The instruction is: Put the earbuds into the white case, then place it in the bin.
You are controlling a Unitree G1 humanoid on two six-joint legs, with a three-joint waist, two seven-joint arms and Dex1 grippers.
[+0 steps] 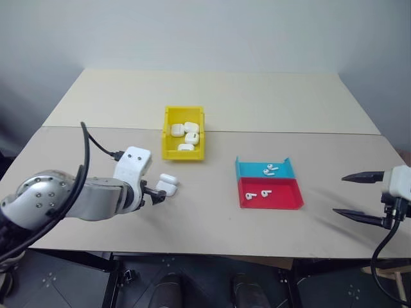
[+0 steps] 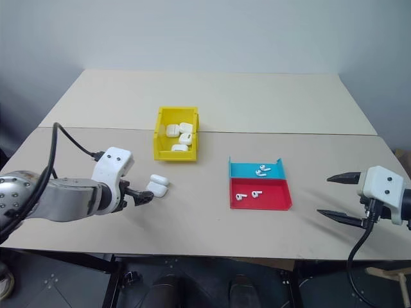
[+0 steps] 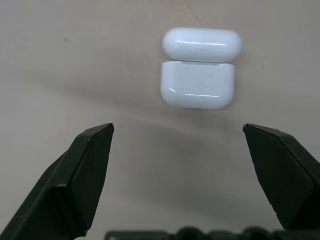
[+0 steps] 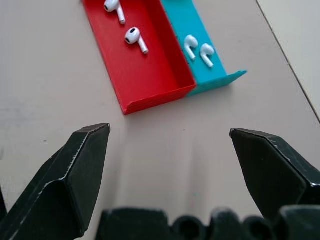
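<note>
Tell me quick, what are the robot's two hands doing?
Left gripper: open, holding nothing, by the white case.
Right gripper: open, holding nothing.

Bare tabletop (image 1: pixel 212 221) lies between the white case (image 1: pixel 168 184) and the red and blue tray (image 1: pixel 270 186); beyond the case stands the bin (image 1: pixel 168 135).

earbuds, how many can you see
4. Two lie in the red half of the tray, one and another; two lie in the blue half, one and another. More may be hidden in the cases.
</note>
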